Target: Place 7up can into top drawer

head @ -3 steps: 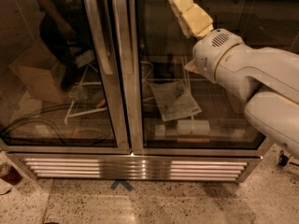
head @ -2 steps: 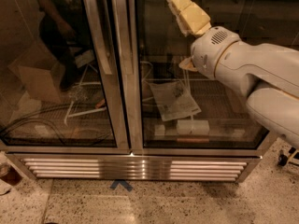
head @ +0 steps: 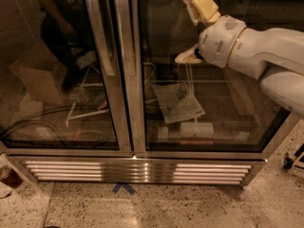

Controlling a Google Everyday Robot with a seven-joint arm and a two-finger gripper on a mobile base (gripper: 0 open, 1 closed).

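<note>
Camera view. Compared with the frames from a second ago, the arm (head: 266, 51) has risen slightly and shifted a little to the right. The gripper (head: 197, 4) now sits at the top edge of the view, with its tip cut off by the frame. Nothing else in the scene has moved.

Consequence for the task, as a judgement: this is a transit or repositioning motion, not a placing step. The 7up can is not visible anywhere in this view, neither at the gripper nor on the floor (head: 190, 208). The top drawer is also out of view. Placement appears not yet started.

End effector: the gripper is raised in front of the right glass door (head: 209, 103) of a two-door cabinet and points up and to the left. It is open. No object is seen in it, and contact with the glass cannot be confirmed.

Behind the glass lie a sheet of paper (head: 178, 101) and a white box (head: 195, 128)
</note>
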